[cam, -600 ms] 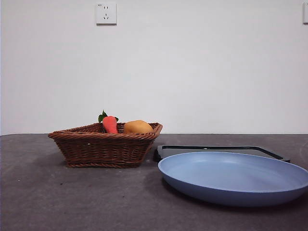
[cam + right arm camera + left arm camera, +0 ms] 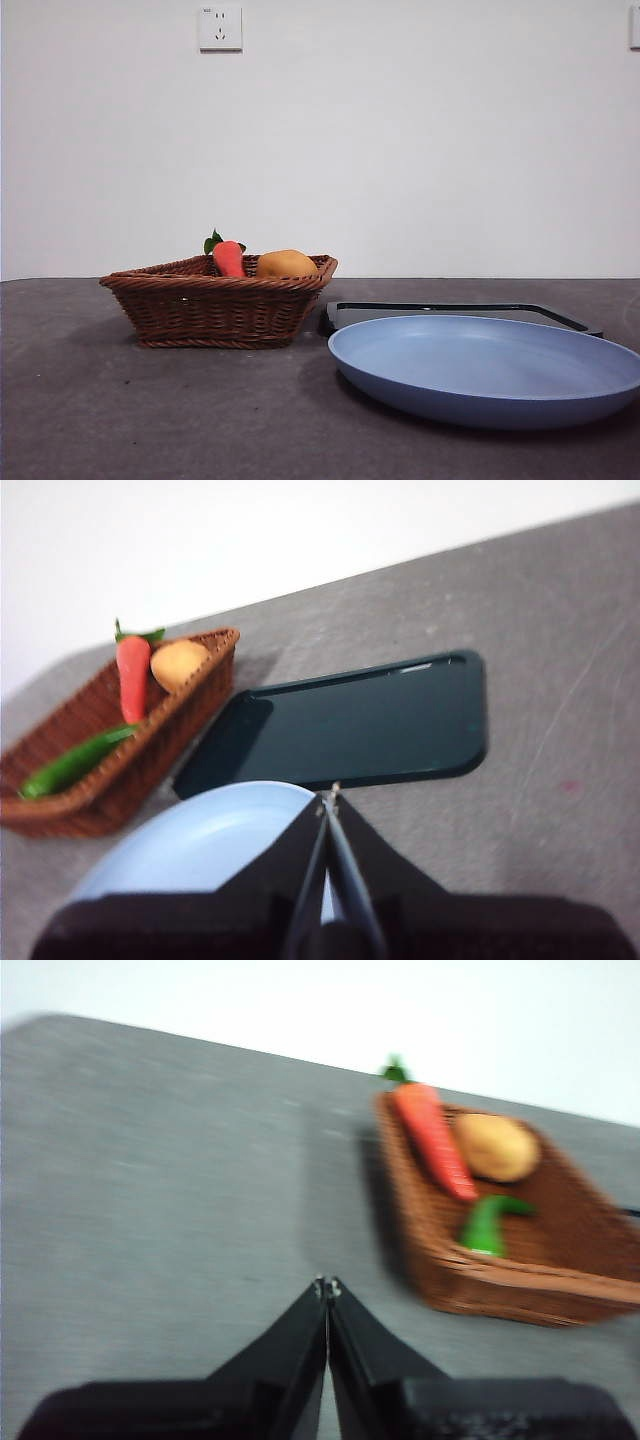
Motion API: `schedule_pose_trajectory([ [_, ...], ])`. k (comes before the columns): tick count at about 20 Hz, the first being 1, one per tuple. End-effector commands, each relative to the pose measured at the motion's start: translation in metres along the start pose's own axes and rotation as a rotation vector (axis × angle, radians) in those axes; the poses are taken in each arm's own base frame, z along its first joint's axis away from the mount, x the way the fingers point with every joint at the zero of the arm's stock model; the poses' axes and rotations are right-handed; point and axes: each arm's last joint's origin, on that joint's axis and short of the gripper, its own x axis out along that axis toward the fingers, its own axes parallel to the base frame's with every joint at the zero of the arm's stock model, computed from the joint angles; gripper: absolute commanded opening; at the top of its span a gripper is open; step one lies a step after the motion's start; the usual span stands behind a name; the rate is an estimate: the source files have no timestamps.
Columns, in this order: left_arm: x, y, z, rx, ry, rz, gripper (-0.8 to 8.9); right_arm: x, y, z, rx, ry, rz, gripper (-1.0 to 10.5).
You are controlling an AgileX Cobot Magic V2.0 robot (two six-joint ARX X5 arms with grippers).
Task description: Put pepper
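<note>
While both arms wait above it, the grey matte tabletop point(image 2: 150, 420) carries everything, largest first: a round pale-blue plate point(image 2: 487, 368) sits nearest the front camera, and just behind it lies a flat dark-green rectangular tray point(image 2: 350, 723), its near edge hidden by the plate's rim. Beside the tray's end stands a brown woven wicker basket point(image 2: 215, 310) with sloping sides.

Inside the basket, the long glossy dark-green pepper point(image 2: 75, 763) lies along the floor close to one wall, its tapered end curving toward the basket's middle in the left wrist view; from the front it is hidden by the basket wall. An orange-red carrot point(image 2: 433, 1140) with green leaves leans against the far rim, and a rounded yellow-brown potato-like piece point(image 2: 497, 1147) rests just beside it.

Over bare tabletop, well apart from the basket, the left claw point(image 2: 327, 1285) has its black tips pressed together, holding nothing. Above the plate's edge, the right claw point(image 2: 329, 795) is likewise pinched closed and empty.
</note>
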Motion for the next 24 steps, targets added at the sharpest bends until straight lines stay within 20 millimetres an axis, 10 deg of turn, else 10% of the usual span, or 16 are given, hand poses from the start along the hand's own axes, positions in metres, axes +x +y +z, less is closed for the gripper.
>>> schedule_pose_trajectory([
  [1,-0.002,-0.004,0.007,-0.068,-0.01,-0.08,0.06,-0.004,0.005,0.012,0.142,-0.044,0.02,0.1],
  [12,-0.018,-0.023,0.062,-0.085,0.025,-0.151,0.06,-0.017,0.03,0.08,0.126,-0.047,0.053,0.1],
  [24,-0.014,-0.044,0.121,0.061,0.311,-0.366,0.06,-0.014,0.054,0.143,-0.063,0.418,0.101,0.1],
])
